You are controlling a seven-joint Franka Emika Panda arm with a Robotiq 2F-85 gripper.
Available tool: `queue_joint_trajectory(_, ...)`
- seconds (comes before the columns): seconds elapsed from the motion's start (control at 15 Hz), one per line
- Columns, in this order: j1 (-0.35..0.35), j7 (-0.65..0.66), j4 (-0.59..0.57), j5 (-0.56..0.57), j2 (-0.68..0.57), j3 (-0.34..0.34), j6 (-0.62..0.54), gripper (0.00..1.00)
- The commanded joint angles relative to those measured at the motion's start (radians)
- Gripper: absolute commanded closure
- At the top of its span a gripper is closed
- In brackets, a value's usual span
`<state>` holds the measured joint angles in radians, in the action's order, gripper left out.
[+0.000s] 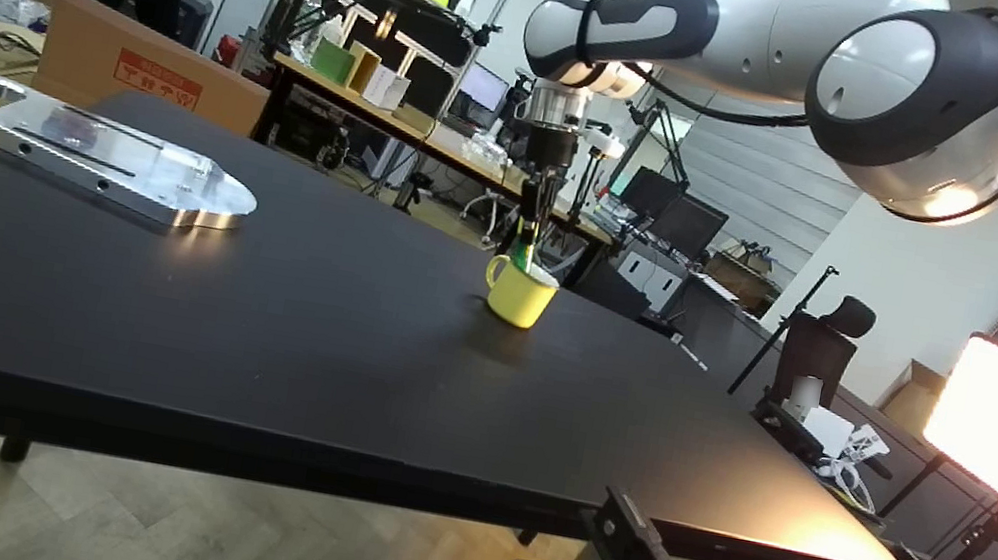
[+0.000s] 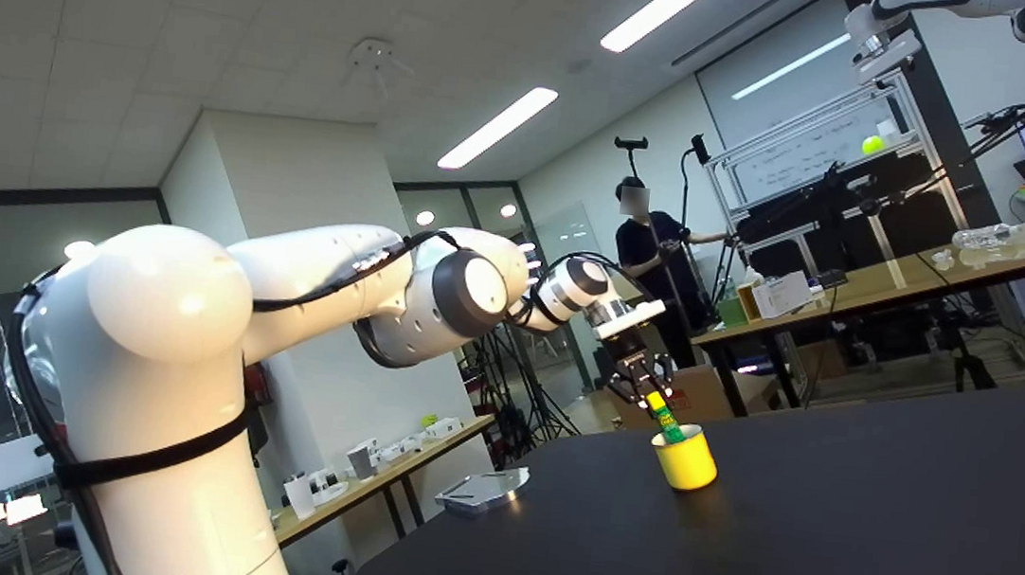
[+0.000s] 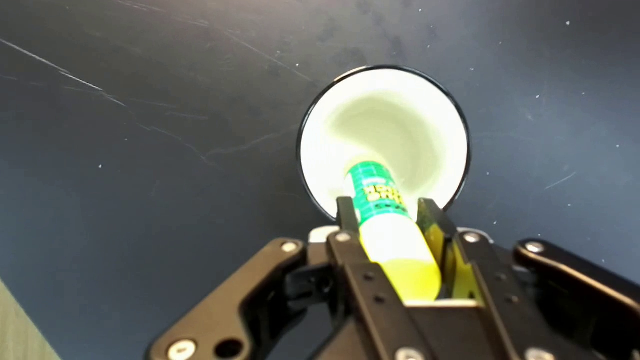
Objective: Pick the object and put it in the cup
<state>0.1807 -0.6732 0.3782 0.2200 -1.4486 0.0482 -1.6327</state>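
1. The fingers (image 3: 346, 215) are clamped on the green-and-yellow stick (image 3: 382, 200), one along each side, parted by about its thickness.
2. Its yellow end sits up between them; its green end slants down into the mouth of the yellow cup (image 2: 686, 463).
3. Whether it touches the cup's floor I cannot tell.
4. The cup stands upright on the desk (image 1: 297, 337), the fingers above its rim.

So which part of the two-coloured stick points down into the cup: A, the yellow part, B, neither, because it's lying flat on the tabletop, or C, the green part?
C: in an exterior view the stick has its yellow part uppermost, and its green part runs down into the cup.
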Motion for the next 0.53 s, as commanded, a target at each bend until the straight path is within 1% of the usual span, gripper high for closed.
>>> queue_joint_trajectory(0.0, -0.004, -0.016, -0.051, -0.012, -0.033, -0.002, 0.014, 0.91)
queue_joint_trajectory(0.07, -0.004, -0.012, -0.052, -0.012, -0.035, -0.001, 0.016, 0.45)
queue_joint_trajectory(0.27, -0.002, -0.008, -0.040, -0.010, -0.025, 0.001, 0.007, 0.27)
queue_joint_trajectory(0.33, -0.002, -0.011, -0.051, -0.010, -0.026, 0.001, 0.009, 0.21)
queue_joint_trajectory(0.47, 0.003, -0.003, -0.004, -0.008, 0.008, 0.003, -0.020, 0.07)
